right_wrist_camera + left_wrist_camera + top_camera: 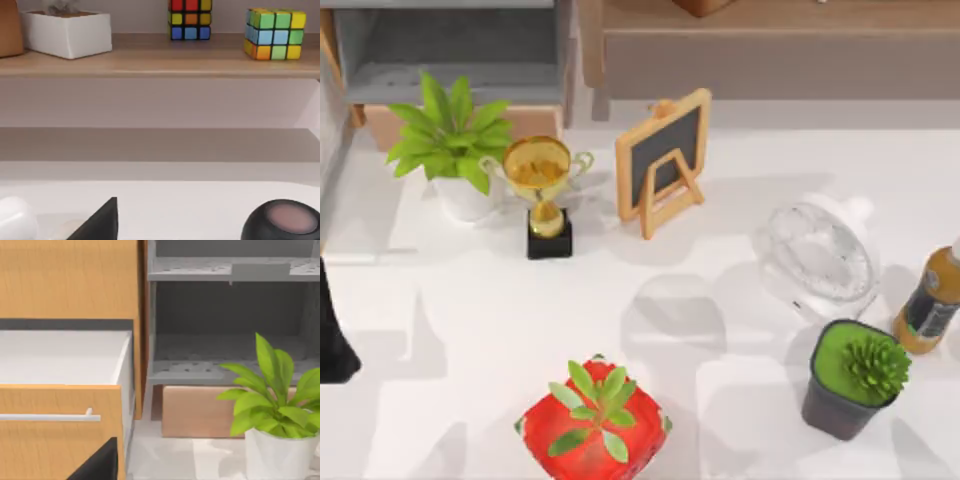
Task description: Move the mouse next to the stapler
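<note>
The mouse and the stapler are out of view on the table in the top view. In the right wrist view a dark rounded thing (282,220) with a dull pink top sits on the white table; I cannot tell whether it is the mouse. A black wedge of my right gripper (100,222) shows at that view's edge. My left arm (332,340) stands parked at the table's left edge, and a black wedge of my left gripper (100,465) shows in front of an open wooden drawer (60,420).
On the table stand a leafy plant in a white pot (455,150), a gold trophy (542,190), a small chalkboard easel (663,160), a clear jug (820,255), a brown bottle (930,300), a succulent in a dark pot (855,380) and a red-potted plant (592,425). Shelves line the back.
</note>
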